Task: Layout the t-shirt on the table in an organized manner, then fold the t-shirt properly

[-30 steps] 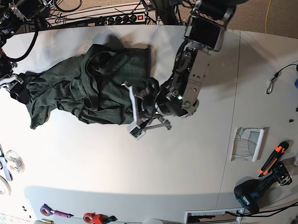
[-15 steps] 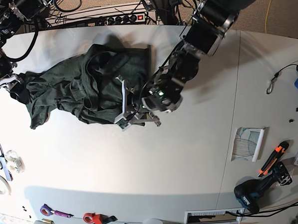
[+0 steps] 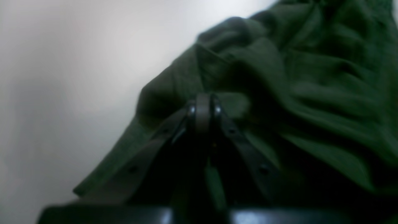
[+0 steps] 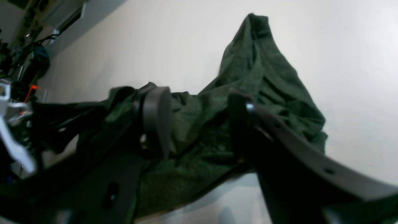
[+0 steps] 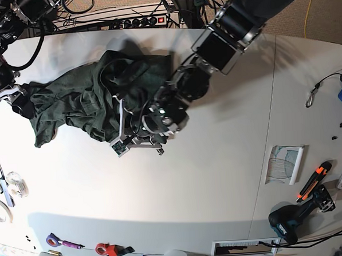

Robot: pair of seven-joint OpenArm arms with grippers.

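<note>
The left gripper (image 3: pixel 203 107) is closed, seemingly pinching a fold of the dark green t-shirt (image 5: pixel 83 104), though that view is blurred. The right gripper (image 4: pixel 199 112) hovers part open above the cloth's other end. The shirt lies crumpled on the white desk (image 5: pixel 219 177). Beyond it, cables (image 5: pixel 75 4) and a power strip (image 5: pixel 137 22) line the far edge.

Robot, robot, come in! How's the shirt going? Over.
Left pincer shut on shirt edge. Right pincer open, cloth below its fingers. Shirt crumpled, not laid flat yet. Drill far off, not in the way.
</note>
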